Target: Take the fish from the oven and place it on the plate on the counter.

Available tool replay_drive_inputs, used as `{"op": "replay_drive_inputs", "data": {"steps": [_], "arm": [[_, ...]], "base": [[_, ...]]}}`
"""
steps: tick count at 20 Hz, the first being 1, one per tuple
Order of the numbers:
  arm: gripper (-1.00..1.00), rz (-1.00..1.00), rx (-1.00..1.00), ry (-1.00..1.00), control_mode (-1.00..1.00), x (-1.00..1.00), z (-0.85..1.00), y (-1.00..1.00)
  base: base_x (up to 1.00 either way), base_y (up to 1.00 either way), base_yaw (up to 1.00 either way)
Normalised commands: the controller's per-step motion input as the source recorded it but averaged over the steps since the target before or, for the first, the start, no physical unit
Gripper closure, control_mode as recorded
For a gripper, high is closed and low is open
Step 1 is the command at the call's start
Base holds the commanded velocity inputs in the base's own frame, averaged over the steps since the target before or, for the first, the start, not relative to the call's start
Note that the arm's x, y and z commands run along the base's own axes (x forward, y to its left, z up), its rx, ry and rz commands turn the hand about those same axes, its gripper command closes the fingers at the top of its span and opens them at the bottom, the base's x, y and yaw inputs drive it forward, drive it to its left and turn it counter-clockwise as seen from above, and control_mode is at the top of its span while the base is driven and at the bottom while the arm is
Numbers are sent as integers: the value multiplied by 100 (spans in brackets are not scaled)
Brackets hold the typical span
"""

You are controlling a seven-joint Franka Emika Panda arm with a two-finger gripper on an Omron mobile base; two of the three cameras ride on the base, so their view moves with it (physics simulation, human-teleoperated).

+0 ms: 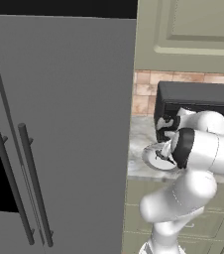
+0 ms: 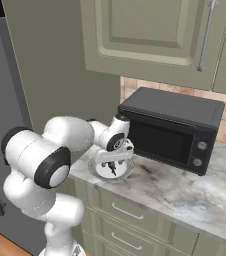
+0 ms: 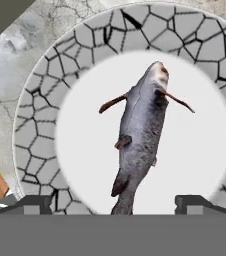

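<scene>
The fish, slim and dark grey with a paler head, lies flat in the middle of the round light grey plate, whose rim has a cracked pattern. My gripper hangs just above it, open, with its fingertips wide apart on either side of the tail and touching nothing. In the base views the gripper points down over the plate at the left end of the marbled counter. The plate is partly hidden by my arm. The oven is in view.
A dark box-shaped appliance with two round knobs stands on the counter right behind the plate. A tall grey fridge walls off the left side. Green wall cabinets hang overhead, and drawers sit below the counter.
</scene>
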Motion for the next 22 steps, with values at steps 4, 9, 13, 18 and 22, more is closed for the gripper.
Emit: {"op": "replay_drive_inputs", "data": {"steps": [4, 9, 13, 18, 22], "arm": [[-100, 0, 0, 0, -100, -48, 88, 0], [-100, 0, 0, -5, -100, -47, 100, 0], [-100, -4, 4, -11, -100, -78, 86, 0], [-100, -6, 3, -23, -100, -87, 77, 4], [-100, -5, 0, -17, -100, -71, 71, 23]], "base": [[0, 0, 0], [0, 0, 0], [0, 0, 0], [0, 0, 0], [0, 0, 0]]}}
